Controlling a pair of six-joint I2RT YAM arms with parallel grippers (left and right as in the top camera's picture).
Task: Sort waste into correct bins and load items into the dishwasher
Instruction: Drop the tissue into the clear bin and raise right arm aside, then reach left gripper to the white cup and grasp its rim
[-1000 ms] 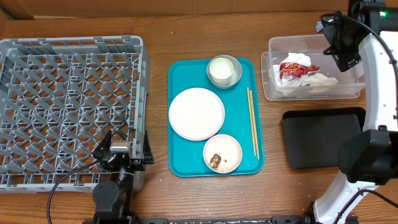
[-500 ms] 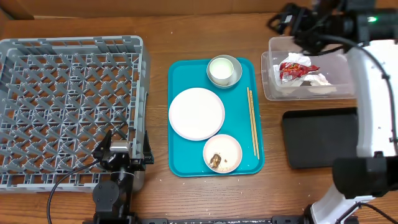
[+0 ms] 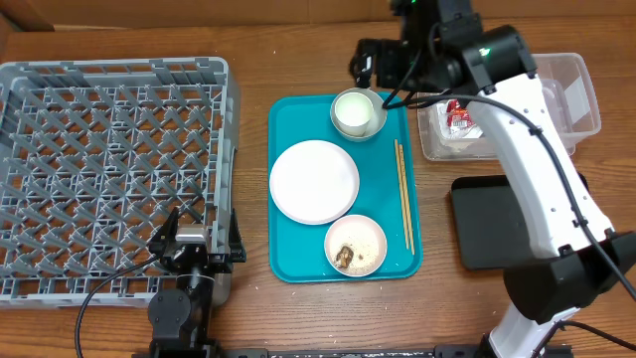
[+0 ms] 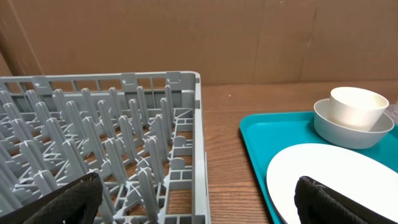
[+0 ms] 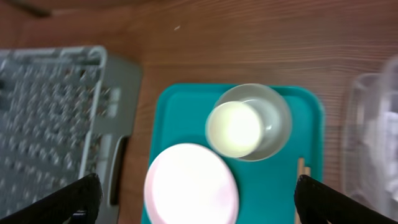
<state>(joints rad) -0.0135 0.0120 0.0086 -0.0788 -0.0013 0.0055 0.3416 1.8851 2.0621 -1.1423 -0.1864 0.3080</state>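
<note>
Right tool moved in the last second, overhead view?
Yes. The right tool has swung left, from over the clear tub to just past the teal tray's far edge, near the cup.

Rack sat left on tabletop. Serving tray centre: cup in bowl at back, plate middle, second bowl front, chopsticks along right edge. Tub right-rear, shallow tray before it.

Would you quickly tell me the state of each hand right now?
Left hand: open, empty.
Right hand: open, empty.
</note>
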